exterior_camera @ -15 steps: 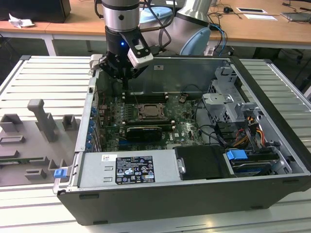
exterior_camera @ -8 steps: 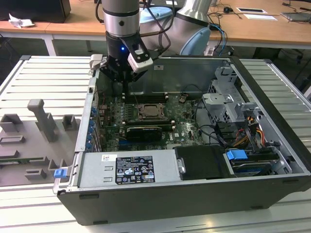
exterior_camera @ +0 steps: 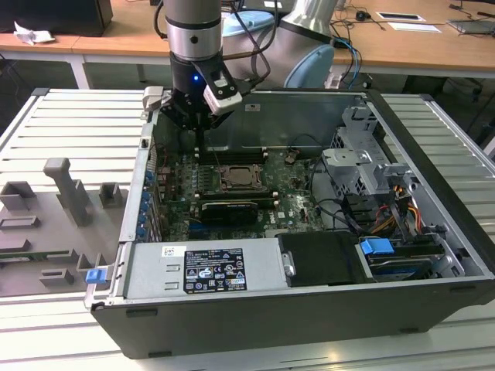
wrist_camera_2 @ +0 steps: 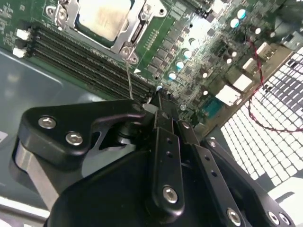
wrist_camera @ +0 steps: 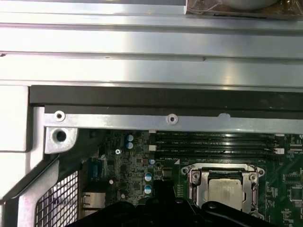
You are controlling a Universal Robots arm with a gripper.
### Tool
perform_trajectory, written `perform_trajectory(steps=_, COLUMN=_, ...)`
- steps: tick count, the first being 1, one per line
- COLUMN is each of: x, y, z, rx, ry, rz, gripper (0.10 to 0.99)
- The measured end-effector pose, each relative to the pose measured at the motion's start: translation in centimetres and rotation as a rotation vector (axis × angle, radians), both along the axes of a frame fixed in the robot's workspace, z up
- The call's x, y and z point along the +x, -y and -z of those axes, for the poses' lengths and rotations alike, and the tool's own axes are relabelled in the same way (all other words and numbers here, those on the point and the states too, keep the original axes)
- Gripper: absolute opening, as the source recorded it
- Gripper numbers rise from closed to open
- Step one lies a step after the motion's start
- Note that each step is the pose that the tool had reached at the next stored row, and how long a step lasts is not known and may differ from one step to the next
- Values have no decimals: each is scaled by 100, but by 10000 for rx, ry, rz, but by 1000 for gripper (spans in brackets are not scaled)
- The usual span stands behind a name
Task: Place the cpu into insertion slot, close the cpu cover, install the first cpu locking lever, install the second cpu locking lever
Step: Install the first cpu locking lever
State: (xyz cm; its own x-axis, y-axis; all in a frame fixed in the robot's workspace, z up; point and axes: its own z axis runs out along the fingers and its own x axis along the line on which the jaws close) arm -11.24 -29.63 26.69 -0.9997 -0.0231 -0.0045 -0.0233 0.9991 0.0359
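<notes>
Black gripper (exterior_camera: 199, 143) hangs inside the open grey computer case (exterior_camera: 433, 255), at roughly 10 o'clock from the socket in the exterior view; jaws appear pressed together, holding nothing. Pale silver-beige square cpu (wrist_camera_2: 103, 18) sits in the dark, silver-rimmed insertion slot (exterior_camera: 238, 178) on the green circuit board (wrist_camera_2: 199, 52), with the thin silvery windowed cpu cover (wrist_camera: 195, 182) lying around it. Long black memory slots (wrist_camera_2: 85, 64) run just beside the socket.

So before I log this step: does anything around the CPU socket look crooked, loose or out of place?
Nothing stands out. The cpu lies flat and square in the insertion slot, with the cpu cover framing it evenly in both wrist views. The claw hangs above the memory slots beside the socket.
</notes>
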Motion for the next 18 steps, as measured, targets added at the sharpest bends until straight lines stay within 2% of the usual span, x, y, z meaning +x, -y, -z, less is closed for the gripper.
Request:
perform_trajectory(steps=3, x=24, y=-19, z=28, rx=-27, ry=12, rz=-1, gripper=106)
perform_trajectory(steps=5, x=76, y=-84, z=50, rx=-28, ry=11, rz=1, gripper=106)
perform_trajectory(steps=7, x=120, y=-100, z=63, rx=-25, ry=11, rz=0, gripper=106)
perform_trajectory(steps=11, x=323, y=-112, z=91, rx=-23, ry=11, rz=-1, gripper=106)
perform_trajectory(steps=12, x=404, y=-116, z=97, rx=-23, ry=12, rz=2, gripper=106)
perform_trajectory(steps=17, x=683, y=-129, z=137, rx=-17, ry=12, rz=-1, gripper=106)
perform_trajectory(steps=18, x=717, y=-130, z=143, rx=4, ry=14, rz=0, gripper=106)
